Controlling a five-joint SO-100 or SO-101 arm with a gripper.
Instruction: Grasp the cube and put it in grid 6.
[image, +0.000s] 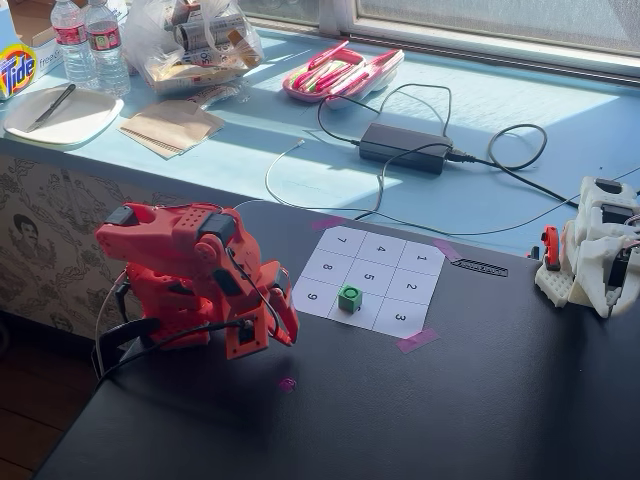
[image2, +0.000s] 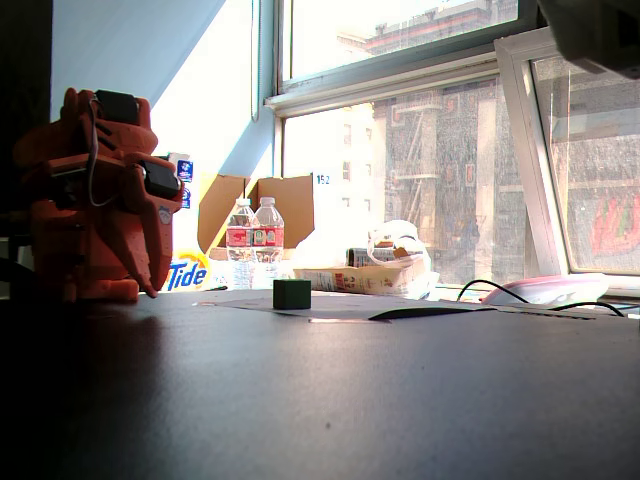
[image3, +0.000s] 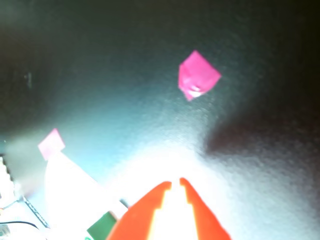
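Note:
The small green cube (image: 349, 297) rests on the numbered paper sheet, in the front-row cell between "9" and "3". That cell is grid 6 (image: 367, 316), and the cube hides its digit. In a fixed view at table height the cube (image2: 292, 293) looks dark and stands alone. My red gripper (image: 288, 338) hangs folded against the arm, left of the sheet and apart from the cube. In the wrist view my gripper (image3: 175, 182) has its tips nearly touching with nothing between them. The cube (image3: 102, 227) lies at the bottom edge, left of my fingers.
Pink tape pieces (image3: 198, 75) mark the black table and the sheet's corners (image: 416, 340). A white device (image: 598, 250) sits at the right table edge. Behind, the blue sill holds a power brick (image: 404, 147) with cables, bottles (image: 90, 42) and a plate (image: 60, 115).

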